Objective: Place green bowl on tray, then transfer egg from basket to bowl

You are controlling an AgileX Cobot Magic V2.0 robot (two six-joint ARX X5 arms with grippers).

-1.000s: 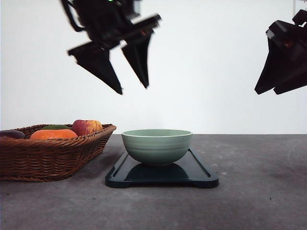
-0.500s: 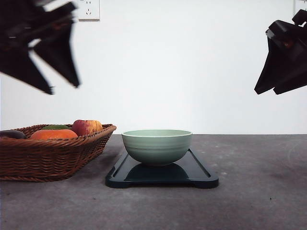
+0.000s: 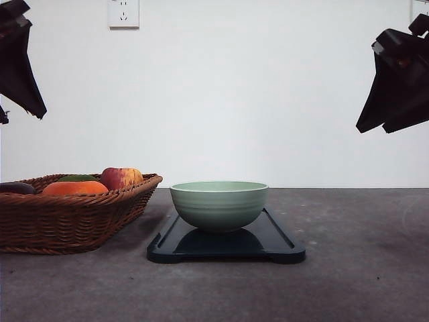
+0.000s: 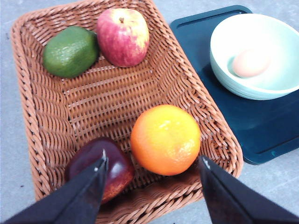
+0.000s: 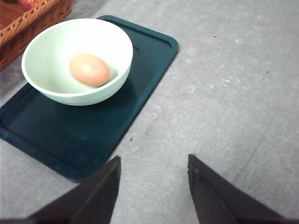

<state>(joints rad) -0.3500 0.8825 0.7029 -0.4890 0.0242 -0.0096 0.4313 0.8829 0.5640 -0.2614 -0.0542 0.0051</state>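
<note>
One egg [image 5: 89,69] lies in the green bowl [image 3: 219,204] on the tray [image 3: 281,238], both task steps apparently complete; the left gripper [image 4: 152,170], wide open and empty, has swung from above the bowl to over the basket [image 4: 187,98]; the right gripper [image 5: 154,175], likewise open and empty, has not moved.

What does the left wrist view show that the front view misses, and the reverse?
Left wrist: the egg lying inside the bowl, and the basket's floor. Front: the wall outlet and the right gripper raised at the side. Both: bowl on tray, apple, orange, avocado, plum.
</note>
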